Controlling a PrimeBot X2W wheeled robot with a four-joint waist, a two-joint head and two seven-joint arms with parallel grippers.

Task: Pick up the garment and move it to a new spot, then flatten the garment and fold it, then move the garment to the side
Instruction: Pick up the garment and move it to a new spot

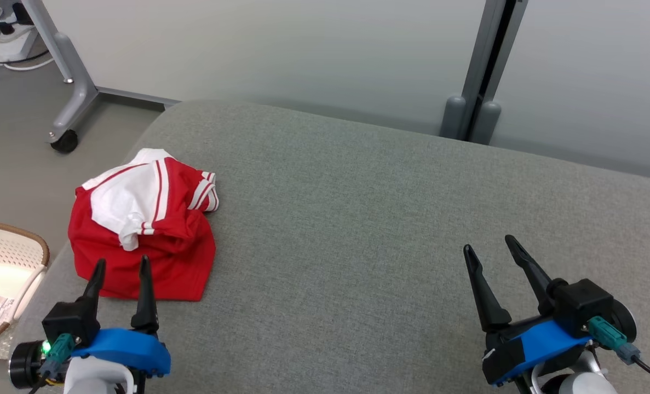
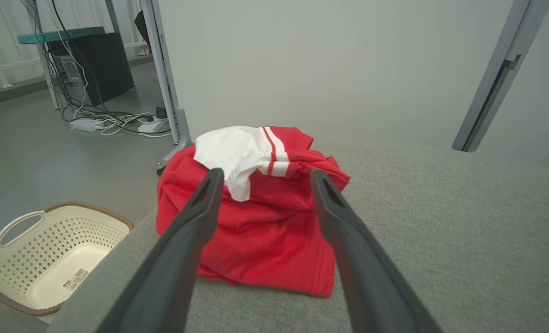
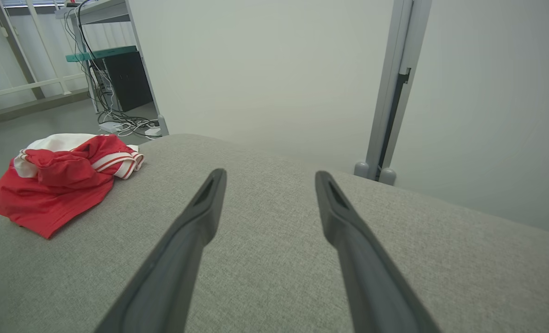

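1 garment (image 1: 138,241), red/white, crumpled, on counter (image 1: 357,219), frame left. 2 grippers: left gripper (image 1: 122,262) near garment, right gripper (image 1: 489,243) lower right; both jaws wide, empty. 1 basket (image 1: 44,249), left edge.

A lab or office-style test room is shown, not a home. Plain pale partition walls (image 1: 303,49) are joined by grey metal posts (image 1: 477,65), and a bare grey floor (image 2: 47,157) is seen. A partition foot (image 1: 61,49) is carried on a castor (image 1: 64,140). A power strip (image 2: 84,124) and tangled cables (image 2: 117,121) are seen on the floor beside a dark computer tower (image 2: 101,64) under a teal-topped desk (image 2: 61,34). A grey fabric-covered tabletop (image 1: 385,219) is set with a garment (image 1: 138,241), and a laundry basket (image 2: 24,259) is placed beside it.
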